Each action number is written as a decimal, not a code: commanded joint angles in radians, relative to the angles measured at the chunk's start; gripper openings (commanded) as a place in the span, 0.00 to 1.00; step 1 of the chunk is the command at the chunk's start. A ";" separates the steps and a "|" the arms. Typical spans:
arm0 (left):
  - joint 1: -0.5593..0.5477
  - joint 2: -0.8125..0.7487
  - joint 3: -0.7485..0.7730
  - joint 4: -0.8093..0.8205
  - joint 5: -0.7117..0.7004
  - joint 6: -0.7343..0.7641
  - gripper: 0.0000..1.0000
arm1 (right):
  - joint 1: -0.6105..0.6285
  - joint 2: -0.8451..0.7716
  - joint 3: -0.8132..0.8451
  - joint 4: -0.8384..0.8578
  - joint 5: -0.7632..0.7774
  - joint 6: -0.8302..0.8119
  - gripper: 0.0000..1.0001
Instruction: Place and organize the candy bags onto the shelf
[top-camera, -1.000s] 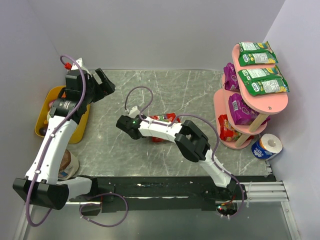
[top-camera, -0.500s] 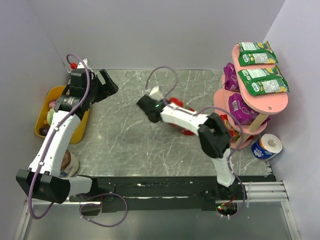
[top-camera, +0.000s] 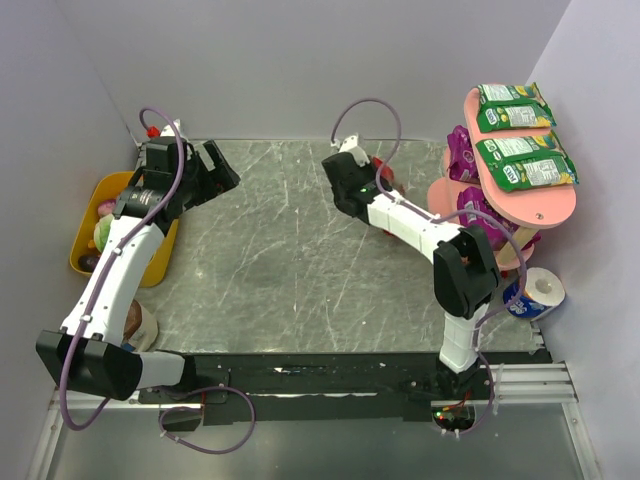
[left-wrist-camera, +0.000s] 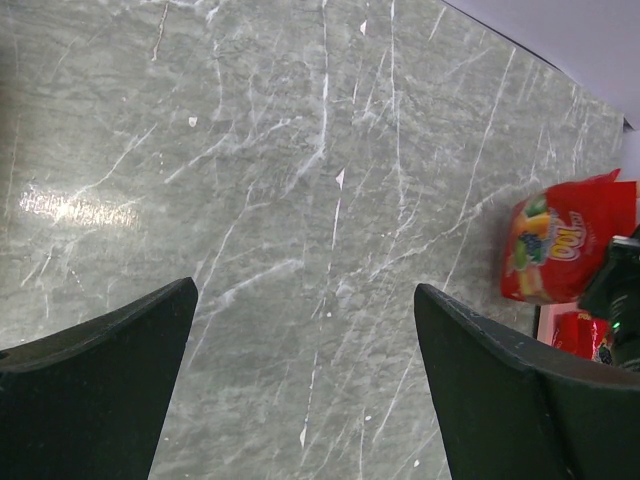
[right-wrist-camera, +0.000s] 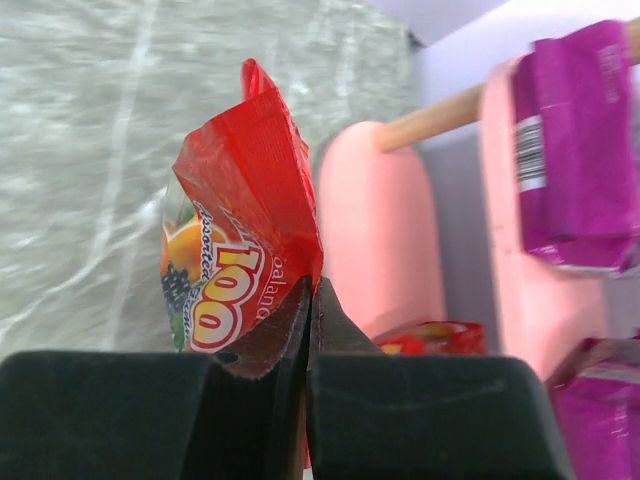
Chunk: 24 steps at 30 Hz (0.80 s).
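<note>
A red candy bag is pinched at its lower edge between the fully closed fingers of the right gripper and is held upright, edge-on to the wrist camera. The packet is glossy and crinkled, printed with an orange, dark berries and large white "100" lettering. In the top view it is carried at about 1 o'clock from the centre of the table, just beside the 9 o'clock end of the shelf. Whether it touches a board cannot be told.

The shelf is set at the table's 3 o'clock edge. It is made of three pink oval boards joined by pale wooden posts. Two green bags with white-yellow print are laid flat on the top board. Two purple bags are kept on the middle board. A second red bag is seen on the lowest board in the right wrist view.

The left gripper is held at 10 o'clock, its jaws spread wide, with only grey marble seen between them. A yellow bowl is placed at 9 o'clock, and a blue-and-white wrapped roll is stood at 4 o'clock by the shelf's foot.
</note>
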 joint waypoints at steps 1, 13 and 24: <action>0.006 -0.014 0.023 0.004 0.008 0.007 0.96 | -0.057 -0.103 -0.014 0.218 0.101 -0.175 0.00; 0.010 -0.011 0.015 0.008 0.017 0.006 0.96 | -0.184 -0.106 -0.127 0.548 0.092 -0.505 0.00; 0.012 -0.013 0.009 0.007 0.016 0.006 0.96 | -0.255 -0.074 -0.185 0.487 0.035 -0.482 0.00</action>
